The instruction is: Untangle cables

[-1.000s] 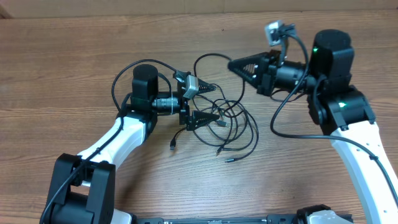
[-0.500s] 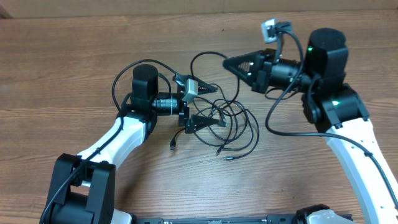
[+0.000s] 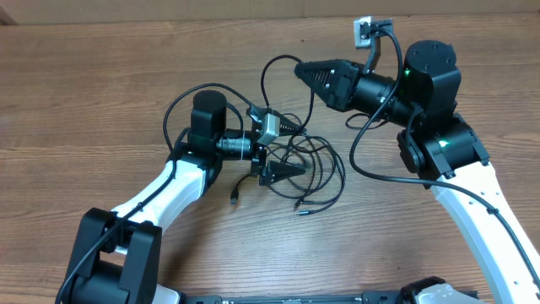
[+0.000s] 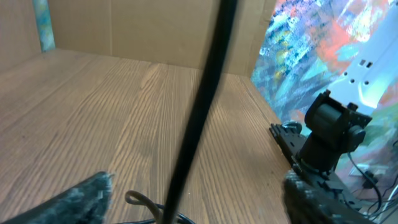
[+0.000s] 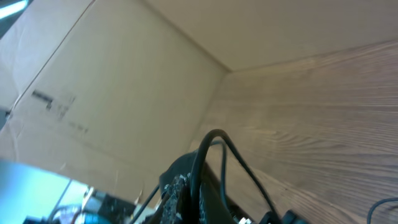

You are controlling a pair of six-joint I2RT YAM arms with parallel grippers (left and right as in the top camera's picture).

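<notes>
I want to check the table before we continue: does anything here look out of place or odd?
Only the cables: they lie in one tangled heap at the open left pincer, loops crossing each other, plug ends sticking out below. One loop reaches up toward the right pincer. Nothing looks damaged.

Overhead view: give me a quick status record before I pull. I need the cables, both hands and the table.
cables: black tangle at mid-table, knotted, not separated
plug ends: a few lie loose at the tangle's near edge
left hand: open, fingers straddling the tangle's left side
right hand: appears shut on a cable loop that arcs up from the tangle's far side
table: bare wood
</notes>
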